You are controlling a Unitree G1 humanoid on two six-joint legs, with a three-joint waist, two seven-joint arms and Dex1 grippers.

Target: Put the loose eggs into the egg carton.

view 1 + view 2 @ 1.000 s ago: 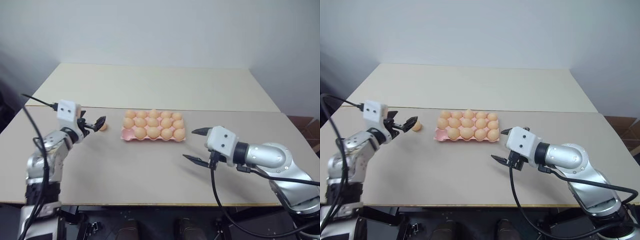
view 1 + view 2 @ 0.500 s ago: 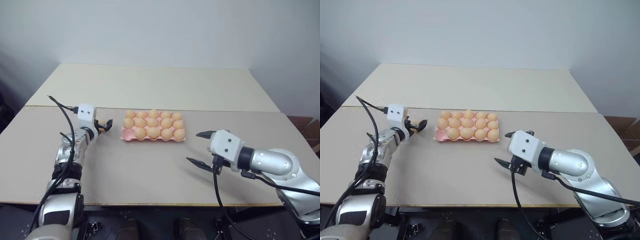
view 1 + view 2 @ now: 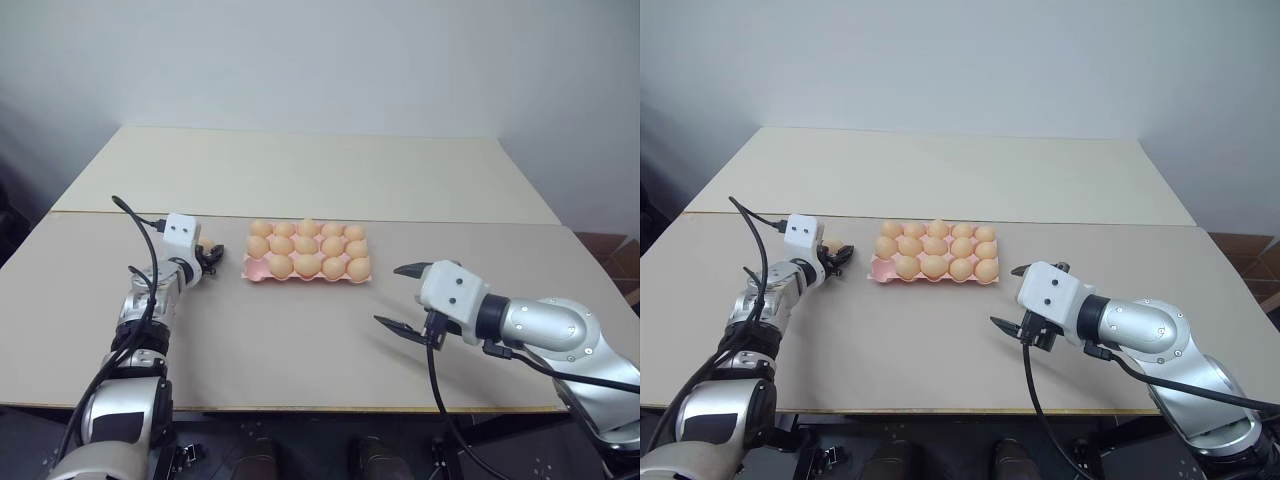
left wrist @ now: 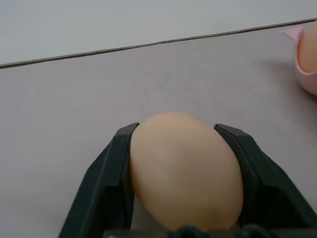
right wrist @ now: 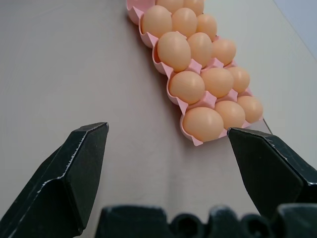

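Note:
One loose egg [image 4: 185,171], pale orange-tan, rests on the table just left of the egg carton [image 3: 247,267]. My left gripper [image 3: 210,255] is shut on it: in the left wrist view both black fingers [image 4: 106,183] press against the egg's sides. The pink carton holds several eggs, and its front-left corner cell looks empty. Right of the carton and nearer the front edge, my right gripper [image 3: 397,296] hovers open with nothing between its fingers. Its wrist view looks along the carton [image 5: 196,142].
The beige table [image 3: 300,340] has a seam running behind the carton, where a second tabletop [image 3: 310,170] adjoins at the back. A black cable [image 3: 135,225] loops above my left wrist.
My left arm dropped and reached forward to the loose egg, then its fingers closed around the egg. The right arm has stayed where it was, still open.

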